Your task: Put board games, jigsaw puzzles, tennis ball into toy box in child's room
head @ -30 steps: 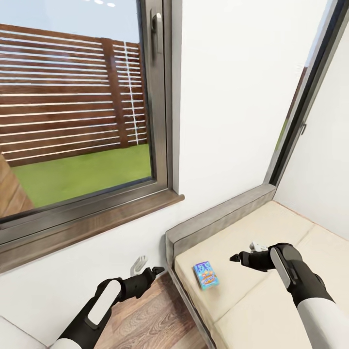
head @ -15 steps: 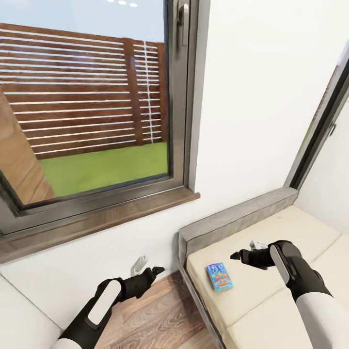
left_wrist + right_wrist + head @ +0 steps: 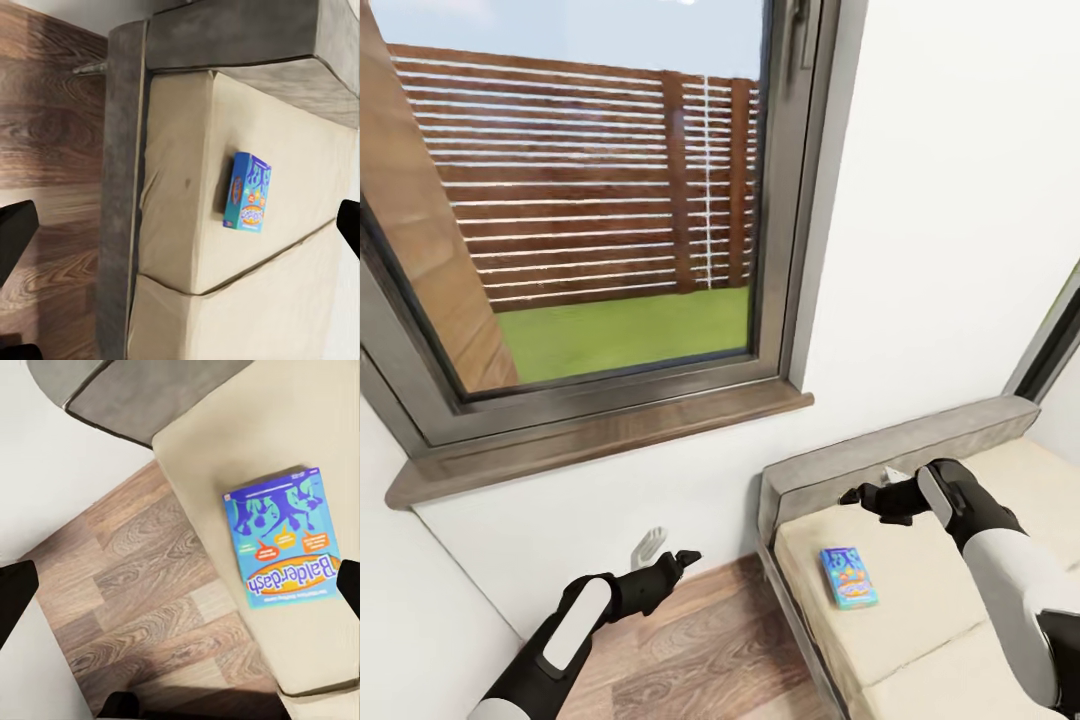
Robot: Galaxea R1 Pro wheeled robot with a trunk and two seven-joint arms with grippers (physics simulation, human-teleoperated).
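Blue board game (image 3: pixel 849 577) lies flat on the beige mattress of the bed (image 3: pixel 920 610), lower right of the head frame, near the grey headboard (image 3: pixel 890 452) and close to the mattress edge by the floor. In my right wrist view the box (image 3: pixel 289 538) reads "Balderdash"; printed cover looks smooth and probably slick. My judgement: thin stiff cardboard, light, little height for fingers to catch. The mattress looks soft, with visible seams, so pressing down should let the pads sink beside an edge. Best hold, I think, is across the short width at a long edge, or drag it to overhang the mattress edge first. My right gripper (image 3: pixel 868 493) hangs above the mattress just beyond the box, toward the headboard, jaws spread, empty. My left gripper (image 3: pixel 678 557) is over the wood-plank floor (image 3: pixel 690 660), lower centre-left, jaws parted, holding nothing. White wall and a dark-framed window (image 3: pixel 610 210) fill the upper frame.
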